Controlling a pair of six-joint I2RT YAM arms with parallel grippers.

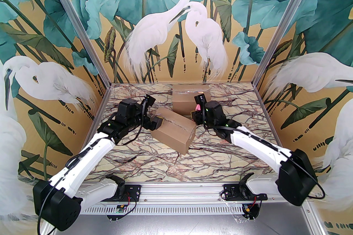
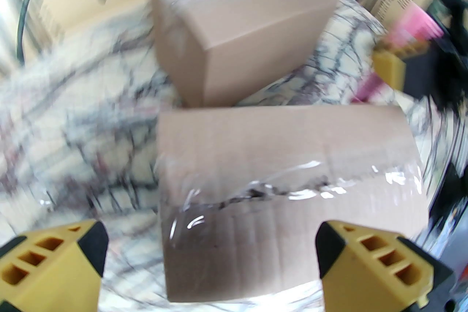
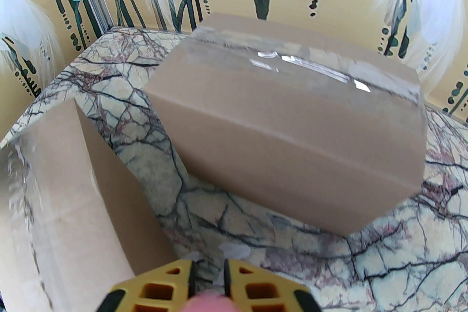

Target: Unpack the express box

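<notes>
Left jaws gape empty, box (image 2: 285, 142) just ahead; right jaws pinch a pink tool (image 1: 197, 107); half-torn tape (image 2: 256, 193) could keep it shut

Two plain brown cardboard boxes sit on the marbled bench (image 1: 220, 156). The nearer box (image 1: 173, 132) lies skewed near the middle, one corner pointing to the front and its flaps down. The clear tape (image 2: 292, 190) along its top seam is wrinkled, with a dark ragged tear. The farther box (image 1: 187, 103) sits squarely near the back wall, close but apart, its smooth tape unbroken.
</notes>
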